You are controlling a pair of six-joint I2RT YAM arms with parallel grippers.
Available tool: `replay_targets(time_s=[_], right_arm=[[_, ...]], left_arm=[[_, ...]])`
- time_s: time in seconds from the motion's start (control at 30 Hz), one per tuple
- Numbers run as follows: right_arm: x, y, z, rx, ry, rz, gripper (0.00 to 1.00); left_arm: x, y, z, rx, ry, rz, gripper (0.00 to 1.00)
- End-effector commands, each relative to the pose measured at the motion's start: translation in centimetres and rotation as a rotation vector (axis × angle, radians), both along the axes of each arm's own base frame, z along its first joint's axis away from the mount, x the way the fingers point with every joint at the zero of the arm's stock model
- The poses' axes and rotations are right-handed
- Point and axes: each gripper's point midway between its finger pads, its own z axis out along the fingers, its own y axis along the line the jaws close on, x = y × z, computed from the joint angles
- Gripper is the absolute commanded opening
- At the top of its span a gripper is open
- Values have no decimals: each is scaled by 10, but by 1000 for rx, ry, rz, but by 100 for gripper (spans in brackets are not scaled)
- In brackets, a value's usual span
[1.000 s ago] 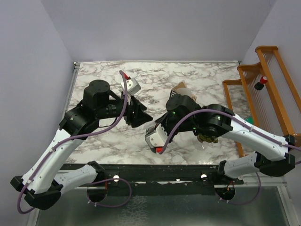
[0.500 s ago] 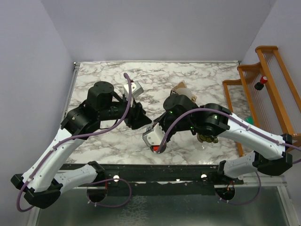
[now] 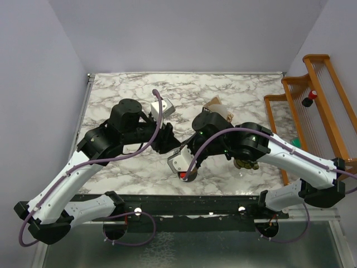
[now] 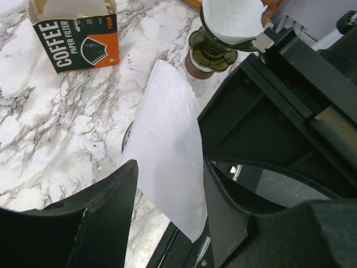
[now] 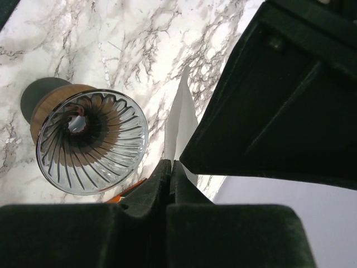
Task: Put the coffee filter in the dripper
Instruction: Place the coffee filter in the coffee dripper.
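Coffee filter [image 4: 167,156], flat white paper: one edge pinched in clenched right gripper [image 5: 169,167], long axis running straight out past its tips, sheet passing between parted, ungripping fingers of left gripper [image 4: 170,170]; empty glass dripper [image 5: 120,142] near, beside right gripper's tips, right arm judged nearer.
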Motion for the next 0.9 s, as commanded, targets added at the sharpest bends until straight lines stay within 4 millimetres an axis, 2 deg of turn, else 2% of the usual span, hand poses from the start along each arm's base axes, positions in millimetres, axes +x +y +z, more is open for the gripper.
replay_targets(time_s=[0.0, 0.3, 0.57, 0.73, 0.87], right_arm=[[-1, -2, -1, -10, 8, -20, 1], [-5, -3, -4, -9, 25, -11, 0], [-7, 2, -7, 0, 28, 12, 1], [-8, 1, -7, -3, 23, 19, 0], [-11, -3, -6, -5, 29, 24, 1]], left_arm=[[12, 6, -14, 58, -18, 68, 51], [19, 7, -21, 90, -30, 99, 50], [20, -2, -44, 146, 13, 74, 50], [24, -6, -52, 173, 17, 79, 49], [26, -11, -54, 183, 26, 79, 42]])
